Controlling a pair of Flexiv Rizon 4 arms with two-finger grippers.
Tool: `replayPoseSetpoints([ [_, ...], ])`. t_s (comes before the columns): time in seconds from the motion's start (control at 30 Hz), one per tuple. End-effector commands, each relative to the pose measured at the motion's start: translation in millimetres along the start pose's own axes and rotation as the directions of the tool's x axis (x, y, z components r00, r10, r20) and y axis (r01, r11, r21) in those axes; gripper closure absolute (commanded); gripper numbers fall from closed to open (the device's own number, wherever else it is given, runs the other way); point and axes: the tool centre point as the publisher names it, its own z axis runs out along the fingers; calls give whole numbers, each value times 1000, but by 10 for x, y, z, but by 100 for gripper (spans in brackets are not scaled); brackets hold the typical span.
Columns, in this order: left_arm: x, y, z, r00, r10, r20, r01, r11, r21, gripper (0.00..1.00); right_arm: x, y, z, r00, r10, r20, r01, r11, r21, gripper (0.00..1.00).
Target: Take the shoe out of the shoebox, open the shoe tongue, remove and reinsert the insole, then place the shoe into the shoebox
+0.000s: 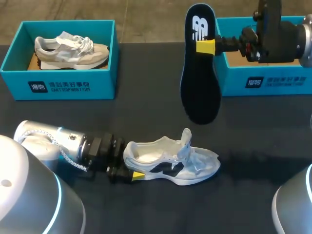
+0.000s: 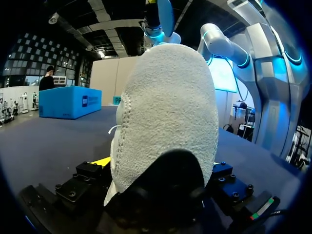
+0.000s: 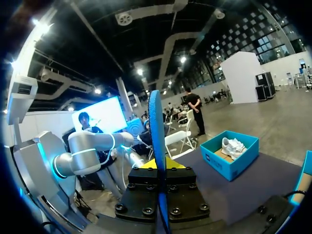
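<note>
Your left gripper point(image 1: 131, 174) is gripping the heel of the white shoe point(image 1: 170, 163), one finger on each side of it. The arm is coming in low from the near left. In the left wrist view the heel's fuzzy outer back is sitting right between the fingers, with one yellow tip showing beside it.

The shoe is lying upright on its sole on the dark table point(image 1: 146, 112), near the middle, with its toe pointing right. Its tongue point(image 1: 186, 139) is standing up, pulled away from the opening, and the inside of the shoe is showing pale.

Your right gripper point(image 1: 207, 47) is clenching the dark insole point(image 1: 200, 83) by one long edge, close to its far end. It is holding the insole in the air, well apart from the shoe. The insole is hanging nearly vertical, and its lower end is hovering over the table just left of the right shoebox point(image 1: 273, 82). The right wrist view is showing the insole edge-on between the fingers.

The right shoebox is sitting open at the far right, partly under your right arm. The left shoebox point(image 1: 58, 85) is sitting open at the far left, and a second shoe point(image 1: 70, 50) is lying inside it.
</note>
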Motion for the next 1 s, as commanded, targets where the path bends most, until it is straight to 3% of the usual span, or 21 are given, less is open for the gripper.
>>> replayPoseSetpoints([
  [0.03,59,-15,-62,999,33,17,-32,999,-34,0,-11,0,26,1000,0,0,0,1000,0,100],
  [0.73,-43,77,-455,993,22,116,-6,991,-132,0,-11,0,26,1000,0,0,0,1000,0,100],
  [1.0,-156,94,-395,994,20,107,-6,991,-134,0,-11,0,26,1000,0,0,0,1000,0,100],
])
